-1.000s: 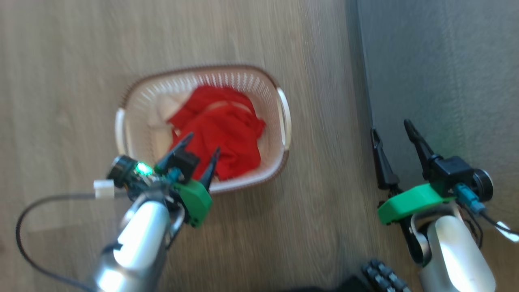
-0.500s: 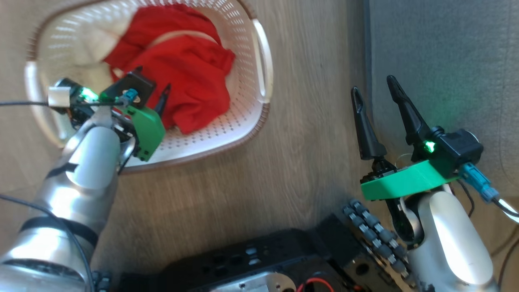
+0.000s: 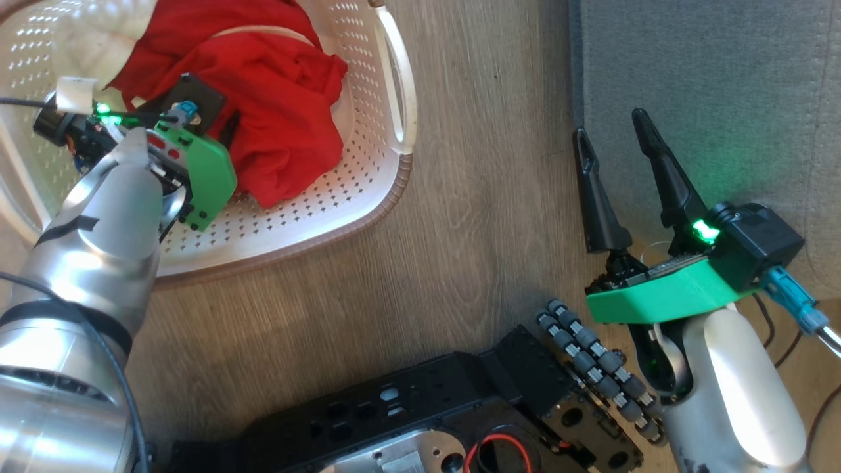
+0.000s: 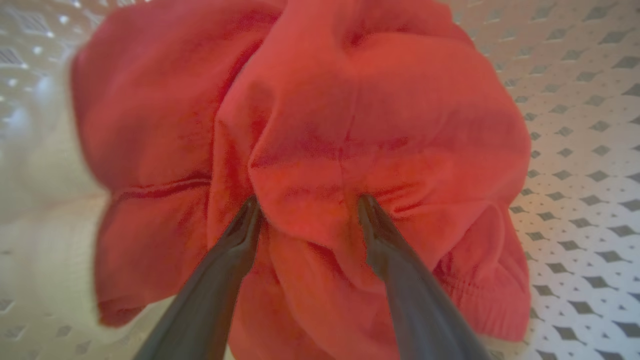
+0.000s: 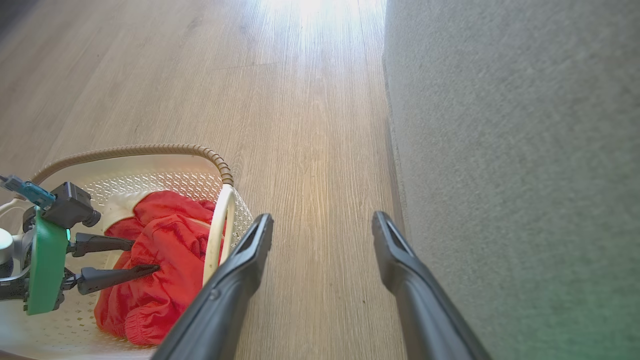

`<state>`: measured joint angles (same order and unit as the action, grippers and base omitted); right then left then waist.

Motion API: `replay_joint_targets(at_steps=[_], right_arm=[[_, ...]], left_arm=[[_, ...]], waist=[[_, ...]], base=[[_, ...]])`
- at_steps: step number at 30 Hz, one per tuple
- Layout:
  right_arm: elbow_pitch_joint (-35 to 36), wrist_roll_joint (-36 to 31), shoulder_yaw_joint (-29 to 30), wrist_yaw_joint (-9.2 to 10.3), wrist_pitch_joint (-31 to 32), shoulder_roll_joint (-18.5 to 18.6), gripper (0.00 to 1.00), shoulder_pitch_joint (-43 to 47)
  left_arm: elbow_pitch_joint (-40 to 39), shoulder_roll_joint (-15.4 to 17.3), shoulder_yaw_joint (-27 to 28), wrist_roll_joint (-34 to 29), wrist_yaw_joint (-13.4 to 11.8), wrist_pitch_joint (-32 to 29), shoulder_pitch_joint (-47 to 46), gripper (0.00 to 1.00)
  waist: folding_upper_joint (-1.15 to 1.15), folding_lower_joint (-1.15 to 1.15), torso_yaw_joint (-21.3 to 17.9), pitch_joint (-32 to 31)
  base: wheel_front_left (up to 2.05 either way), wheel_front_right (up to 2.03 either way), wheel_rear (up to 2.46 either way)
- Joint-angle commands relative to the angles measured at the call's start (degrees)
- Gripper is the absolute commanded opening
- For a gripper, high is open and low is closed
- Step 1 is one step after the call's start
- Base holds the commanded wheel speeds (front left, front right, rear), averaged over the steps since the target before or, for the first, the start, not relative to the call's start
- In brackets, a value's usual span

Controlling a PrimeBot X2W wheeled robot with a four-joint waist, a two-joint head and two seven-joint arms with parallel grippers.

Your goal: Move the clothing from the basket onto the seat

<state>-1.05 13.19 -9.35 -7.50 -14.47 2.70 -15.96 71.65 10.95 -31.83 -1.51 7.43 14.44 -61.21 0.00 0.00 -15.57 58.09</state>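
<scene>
The basket (image 3: pixel 341 197) holds red clothing (image 3: pixel 276 98); left gripper (image 4: pixel 307 200), spread wide, pokes it; right gripper (image 3: pixel 609 125) likewise spread.

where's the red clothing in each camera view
Head view: the red clothing is upper left, lying in the basket.
Left wrist view: red clothing across the middle, close up, with the basket floor to its right.
Right wrist view: red clothing at lower left, inside the basket.
Shared landmark: the basket's white wall with small holes.
</scene>
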Motion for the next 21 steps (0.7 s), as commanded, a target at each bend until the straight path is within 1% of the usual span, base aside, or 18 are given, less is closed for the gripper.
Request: replay_joint_targets(at_steps=[1, 2, 4, 13, 14, 17, 18, 19, 20, 21], right_arm=[[1.5, 0.3, -1.0, 0.01, -0.5, 0.2, 1.00, 3.3], [1.6, 0.3, -1.2, 0.01, -0.5, 0.2, 1.00, 3.4], [1.9, 0.2, -1.7, 0.01, -0.5, 0.2, 1.00, 3.7], [2.6, 1.3, -0.9, 0.01, -0.5, 0.2, 1.00, 5.4], [2.6, 1.3, -0.9, 0.01, -0.5, 0.2, 1.00, 5.4], [2.5, 2.3, -0.2, 0.01, -0.5, 0.2, 1.00, 5.5], [2.6, 2.5, -0.2, 0.01, -0.5, 0.2, 1.00, 5.5], [2.7, 2.6, -0.2, 0.01, -0.5, 0.2, 1.00, 5.5], [2.8, 2.7, -0.3, 0.01, -0.5, 0.2, 1.00, 5.4], [2.9, 2.7, -0.3, 0.01, -0.5, 0.2, 1.00, 5.5]], left_arm=[[0.1, 0.9, -0.1, 0.3, 0.0, 0.1, 0.9, 1.00], [0.6, 0.5, -0.7, 1.0, 0.0, -0.3, 0.9, 1.00], [1.5, 0.1, -3.6, 2.5, 0.0, -2.7, 0.9, 1.00], [2.1, 0.6, -13.0, 8.4, 0.0, -10.2, 1.0, 1.00], [2.1, 0.6, -13.0, 8.4, 0.0, -10.2, 1.0, 1.00], [2.2, 0.8, -15.4, 10.9, 0.0, -12.1, 0.9, 1.00], [2.2, 0.9, -16.1, 11.7, 0.0, -12.7, 0.9, 0.91], [2.2, 0.9, -16.7, 12.6, 0.0, -13.4, 0.8, 0.59], [2.2, 0.9, -16.9, 13.9, 0.1, -14.4, 0.9, 0.20], [2.2, 1.0, -17.1, 15.0, 0.1, -15.0, 0.6, 0.00]], waist=[[0.00, 0.00, -0.2, 0.2], [0.00, 0.00, -0.3, 0.3], [0.00, 0.00, -0.8, 0.4], [0.00, 0.00, -2.0, 0.9], [0.00, 0.00, -2.0, 0.9], [0.00, 0.00, -2.2, 1.1], [0.00, 0.00, -2.2, 1.2], [0.00, 0.00, -2.2, 1.2], [0.00, 0.00, -2.3, 1.2], [0.00, 0.00, -2.2, 1.2]], base=[[0.00, 0.00, 0.00], [0.00, 0.00, 0.00], [0.00, 0.00, 0.00], [0.00, 0.00, 0.00], [0.00, 0.00, 0.00], [0.00, 0.00, 0.00], [0.00, 0.00, 0.00], [0.00, 0.00, 0.00], [0.00, 0.00, 0.00], [0.00, 0.00, 0.00]])
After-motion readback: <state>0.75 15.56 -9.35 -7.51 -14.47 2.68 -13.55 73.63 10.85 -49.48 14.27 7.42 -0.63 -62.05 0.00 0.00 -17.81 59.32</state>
